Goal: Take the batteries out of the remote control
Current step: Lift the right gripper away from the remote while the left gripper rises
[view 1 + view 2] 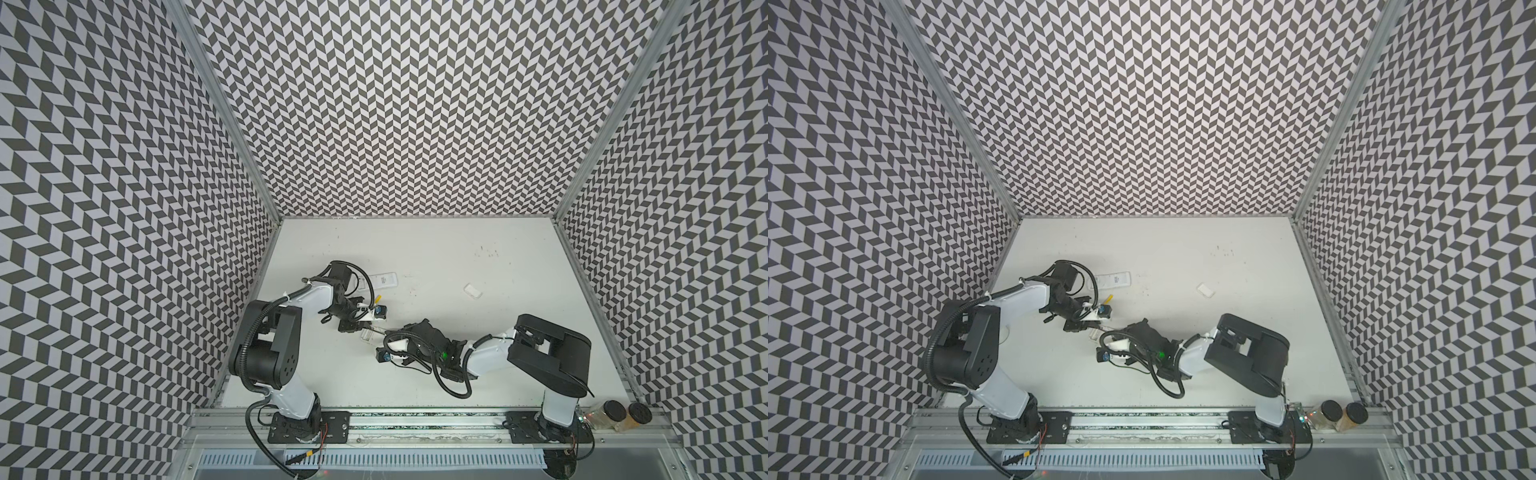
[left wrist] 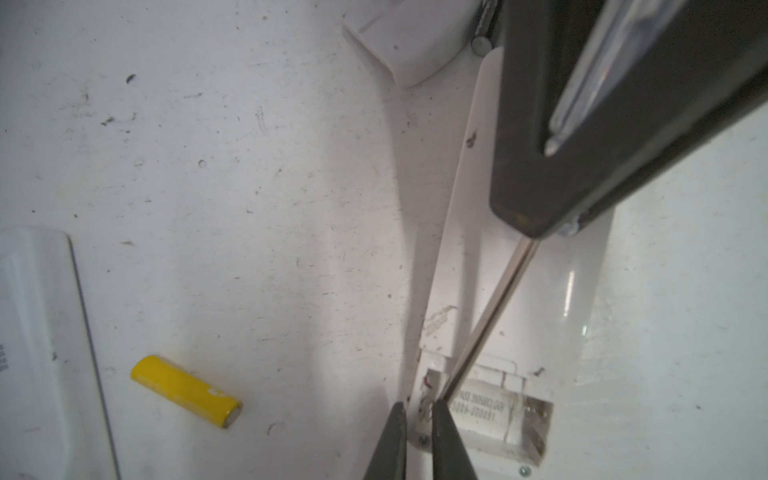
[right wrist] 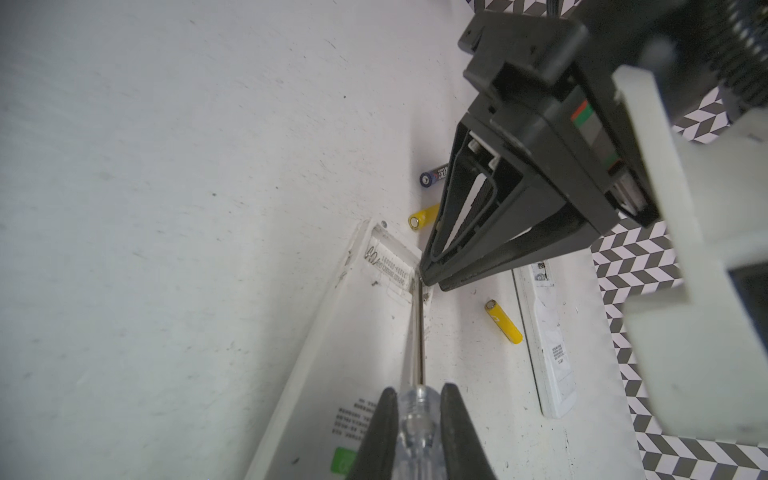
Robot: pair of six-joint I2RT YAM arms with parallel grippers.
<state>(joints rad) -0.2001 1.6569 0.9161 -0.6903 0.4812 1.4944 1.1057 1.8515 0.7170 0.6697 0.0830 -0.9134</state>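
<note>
The right jaws are pinching the clear handle of a screwdriver [image 3: 417,419] over an opened remote [image 3: 340,357] on the white worktop [image 3: 166,208].

The screwdriver's shaft is running along the remote's back. Its tip is reaching the open battery bay [image 2: 494,411] at the remote's end. There the left jaws are meeting it, drawn nearly together with a slim gap showing; whether they are pinching anything cannot be told. Four batteries are lying loose on the worktop. A yellow battery [image 3: 503,322] is resting between the remote and a second remote [image 3: 548,345]. A second yellow battery [image 3: 420,218] and a dark battery [image 3: 434,175] are lying just beyond the bay end, partly hidden behind the left jaws.
</note>
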